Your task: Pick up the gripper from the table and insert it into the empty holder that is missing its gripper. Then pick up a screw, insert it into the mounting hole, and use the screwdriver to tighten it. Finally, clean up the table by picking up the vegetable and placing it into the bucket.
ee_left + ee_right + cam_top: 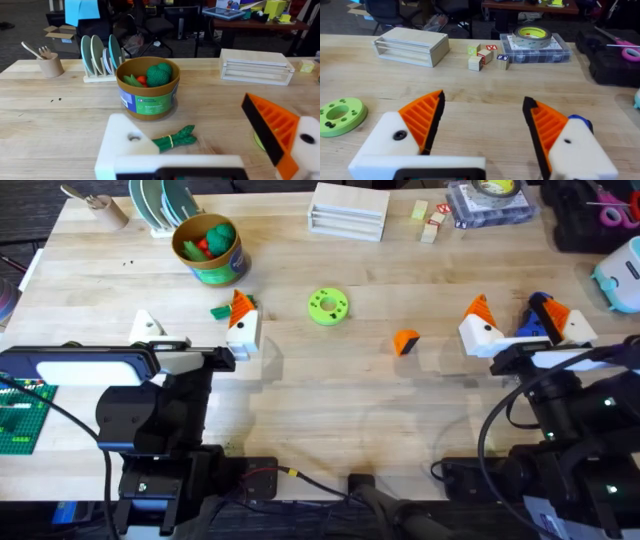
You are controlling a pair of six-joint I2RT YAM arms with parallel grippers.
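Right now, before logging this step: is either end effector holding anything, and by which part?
Nothing is held. The left end effector and right end effector are both open with nothing between their fingers.

We find almost no readable text. The bucket (148, 88) carries a wrap-around label: a blue panel at one side and a green panel with pale lettering in several lines, too small for us to make out any word. Among the small wooden blocks (485, 56) near the clear case, one shows a red mark and one a blue mark on their faces; we cannot tell which characters they are. The tape roll (532, 35) shows no legible print.
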